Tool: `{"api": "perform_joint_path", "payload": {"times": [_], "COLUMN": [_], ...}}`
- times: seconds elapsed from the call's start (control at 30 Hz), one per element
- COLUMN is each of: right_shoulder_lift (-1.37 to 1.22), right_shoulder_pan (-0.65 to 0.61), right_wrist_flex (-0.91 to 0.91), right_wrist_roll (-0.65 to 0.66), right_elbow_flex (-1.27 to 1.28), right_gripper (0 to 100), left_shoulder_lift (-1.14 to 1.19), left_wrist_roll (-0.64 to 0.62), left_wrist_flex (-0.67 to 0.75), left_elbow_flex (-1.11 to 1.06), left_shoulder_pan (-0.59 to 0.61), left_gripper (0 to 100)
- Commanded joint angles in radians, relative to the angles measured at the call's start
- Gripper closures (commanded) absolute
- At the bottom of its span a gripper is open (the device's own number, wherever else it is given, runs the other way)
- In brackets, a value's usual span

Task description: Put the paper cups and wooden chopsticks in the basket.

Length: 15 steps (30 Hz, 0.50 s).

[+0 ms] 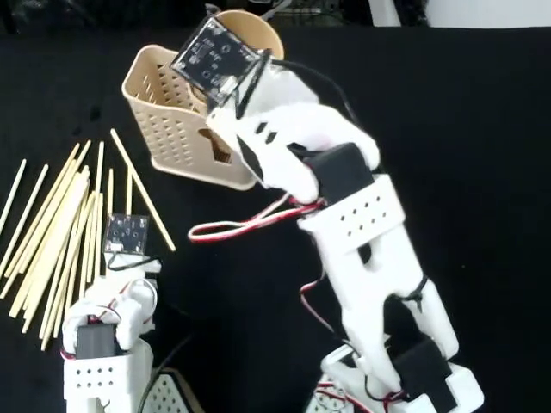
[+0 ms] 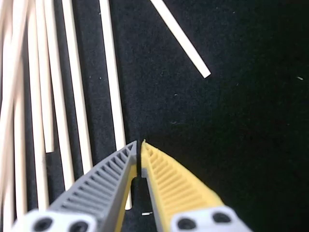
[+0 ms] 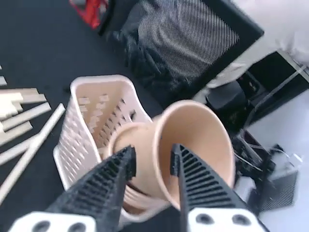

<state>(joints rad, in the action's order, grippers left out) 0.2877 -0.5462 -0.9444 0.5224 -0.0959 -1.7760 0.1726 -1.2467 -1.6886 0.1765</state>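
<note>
The tan slotted basket (image 1: pixel 168 120) stands at the back of the black table, and one paper cup (image 3: pixel 126 140) lies inside it. My right gripper (image 3: pixel 152 155) is shut on the rim wall of a second paper cup (image 3: pixel 198 133), held tilted at the basket's far rim (image 1: pixel 258 30). Several wooden chopsticks (image 1: pixel 60 228) lie fanned out on the left of the table. My left gripper (image 2: pixel 140 144) sits low over them, its grey and yellow fingers shut together with nothing between. One chopstick (image 2: pixel 112 82) runs just beside its grey finger.
The right arm's white body (image 1: pixel 362 232) crosses the middle of the table, trailing red and white cables (image 1: pixel 241 228). A single chopstick (image 2: pixel 181 38) lies apart from the pile. Beyond the table's far edge stands a dark chair (image 3: pixel 193 43).
</note>
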Motion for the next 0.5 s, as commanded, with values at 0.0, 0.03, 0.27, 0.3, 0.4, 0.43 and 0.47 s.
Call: {"api": "perform_joint_path", "payload": {"times": [0.0, 0.03, 0.27, 0.3, 0.4, 0.43, 0.47], "right_shoulder_lift": [-0.030, -0.051, -0.165, -0.165, -0.140, -0.128, -0.113], "right_shoulder_pan": [-0.057, -0.071, -0.106, -0.103, -0.083, -0.080, -0.080], "right_wrist_flex": [0.071, 0.098, 0.173, 0.158, 0.106, 0.086, 0.068], "right_wrist_roll": [-0.087, -0.114, -0.172, -0.172, -0.172, -0.172, -0.173], "right_elbow_flex": [-0.001, -0.007, -0.065, -0.076, -0.127, -0.147, -0.165], "right_gripper": [86.1, 86.1, 89.8, 90.4, 90.4, 90.4, 90.4], "left_shoulder_lift": [-0.009, -0.009, -0.009, -0.009, -0.009, -0.009, -0.009], "left_wrist_roll": [-0.008, -0.008, -0.008, -0.008, -0.008, -0.008, -0.008], "left_wrist_flex": [-0.006, -0.006, -0.006, -0.006, -0.006, -0.006, -0.006], "left_elbow_flex": [-0.012, -0.012, -0.012, -0.012, -0.012, -0.012, -0.012], "left_shoulder_pan": [-0.007, -0.007, -0.007, -0.007, -0.007, -0.007, -0.007], "left_gripper": [97, 97, 97, 97, 97, 97, 97]}}
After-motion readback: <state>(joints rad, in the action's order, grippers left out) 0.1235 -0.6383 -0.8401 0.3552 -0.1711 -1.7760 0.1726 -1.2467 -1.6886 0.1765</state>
